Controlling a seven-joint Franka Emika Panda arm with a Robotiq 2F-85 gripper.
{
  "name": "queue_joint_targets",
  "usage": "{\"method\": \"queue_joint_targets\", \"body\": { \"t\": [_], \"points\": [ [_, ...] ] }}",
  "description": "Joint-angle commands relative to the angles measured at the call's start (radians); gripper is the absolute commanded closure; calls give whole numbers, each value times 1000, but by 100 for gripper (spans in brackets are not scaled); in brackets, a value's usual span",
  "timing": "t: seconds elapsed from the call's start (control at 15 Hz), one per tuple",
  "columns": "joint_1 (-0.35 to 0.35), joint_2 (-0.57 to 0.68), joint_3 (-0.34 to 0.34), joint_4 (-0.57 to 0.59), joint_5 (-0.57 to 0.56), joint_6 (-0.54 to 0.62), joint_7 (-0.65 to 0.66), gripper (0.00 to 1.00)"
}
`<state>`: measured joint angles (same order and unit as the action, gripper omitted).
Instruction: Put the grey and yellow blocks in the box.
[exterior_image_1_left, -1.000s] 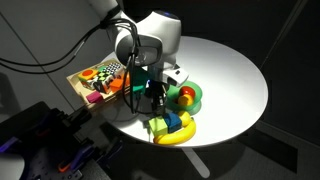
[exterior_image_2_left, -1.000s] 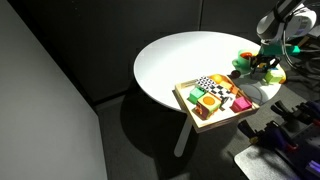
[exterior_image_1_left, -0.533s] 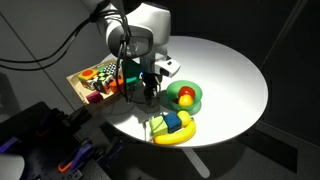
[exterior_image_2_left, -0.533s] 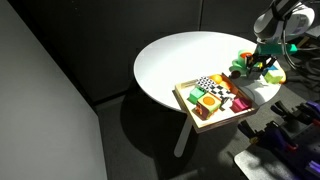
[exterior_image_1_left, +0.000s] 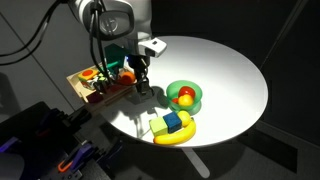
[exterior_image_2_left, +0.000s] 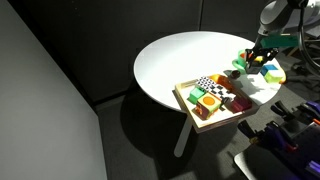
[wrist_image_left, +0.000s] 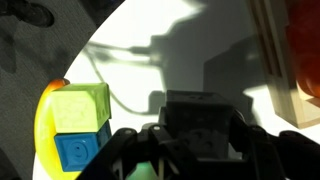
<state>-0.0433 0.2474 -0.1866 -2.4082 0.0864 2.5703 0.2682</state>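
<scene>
White table (exterior_image_1_left: 232, 72), grey block (wrist_image_left: 195, 108) dim within gripper (wrist_image_left: 197, 132).

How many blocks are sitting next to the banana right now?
2. The yellow-green block and the blue cube sit side by side right beside the banana. That spot is unobstructed in an exterior view, so none seems hidden.

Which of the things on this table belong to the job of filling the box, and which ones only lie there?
Belong to the job:
wooden box
grey block, held between the fingers of the gripper
yellow-green block, not yet in the box

Only lying about:
blue cube
banana
green bowl
</scene>
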Motion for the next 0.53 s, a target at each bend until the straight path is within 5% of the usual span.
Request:
{"method": "queue_joint_targets", "body": {
  "t": [0.0, 0.47],
  "points": [
    [15, -109, 15, -68, -58, -6, 29, 69],
    [48, -119, 80, -62, -138, -34, 44, 69]
  ]
}}
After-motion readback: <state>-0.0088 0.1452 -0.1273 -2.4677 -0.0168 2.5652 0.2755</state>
